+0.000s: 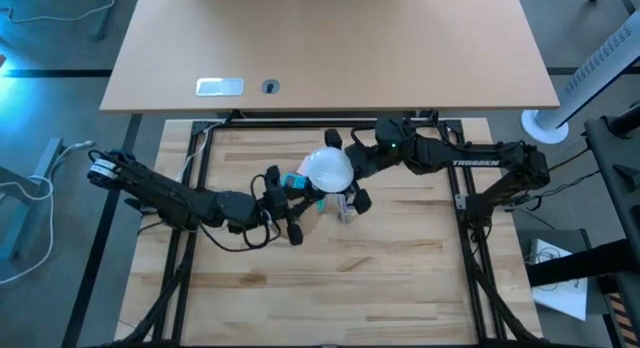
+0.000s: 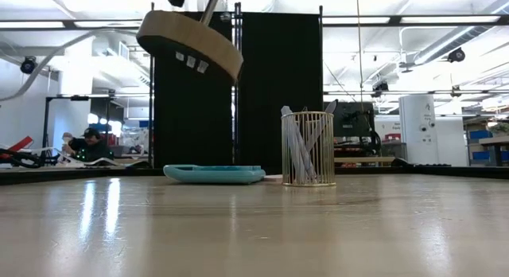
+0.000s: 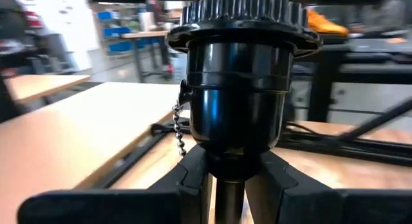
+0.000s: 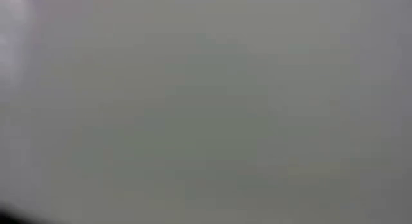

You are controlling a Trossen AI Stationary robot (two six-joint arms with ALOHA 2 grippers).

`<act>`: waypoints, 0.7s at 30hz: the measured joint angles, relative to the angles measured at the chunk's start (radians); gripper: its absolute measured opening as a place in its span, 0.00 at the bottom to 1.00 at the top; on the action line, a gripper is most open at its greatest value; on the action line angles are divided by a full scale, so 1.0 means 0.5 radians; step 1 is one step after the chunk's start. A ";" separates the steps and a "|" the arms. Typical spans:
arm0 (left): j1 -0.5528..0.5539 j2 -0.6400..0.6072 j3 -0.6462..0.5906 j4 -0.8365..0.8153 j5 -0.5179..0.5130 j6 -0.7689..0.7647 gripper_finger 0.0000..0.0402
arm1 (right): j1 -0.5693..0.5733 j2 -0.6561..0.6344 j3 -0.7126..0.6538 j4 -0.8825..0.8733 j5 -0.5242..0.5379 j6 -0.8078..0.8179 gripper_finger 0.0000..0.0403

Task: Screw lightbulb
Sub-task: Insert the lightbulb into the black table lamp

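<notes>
**Lightbulb and socket held together above the counter, centre of the overhead frame.**

The lightbulb [image 1: 327,169] sat at frame centre in the high view, its white globe filling the right wrist view. The right end effector [image 1: 345,166], reaching in from the right, was closed on the lightbulb. The left end effector [image 3: 226,179] was clamped narrowly on the stem beneath the black socket [image 3: 239,95]. In the low view the wooden disc [image 2: 189,42] hung tilted at upper left, above the blue calculator [image 2: 214,174] and wire basket [image 2: 308,148] on the counter [image 2: 254,229].
</notes>
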 joint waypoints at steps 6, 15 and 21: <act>0.057 -0.009 0.000 0.009 -0.261 0.068 0.15 | 0.016 0.000 -0.001 0.008 0.407 0.009 0.35; 0.274 0.015 0.000 0.042 -0.285 0.160 0.15 | 0.020 0.001 -0.005 0.039 1.038 0.213 0.33; 0.426 0.038 0.003 0.056 -0.251 0.217 0.15 | 0.022 0.022 -0.007 0.067 1.470 0.383 0.35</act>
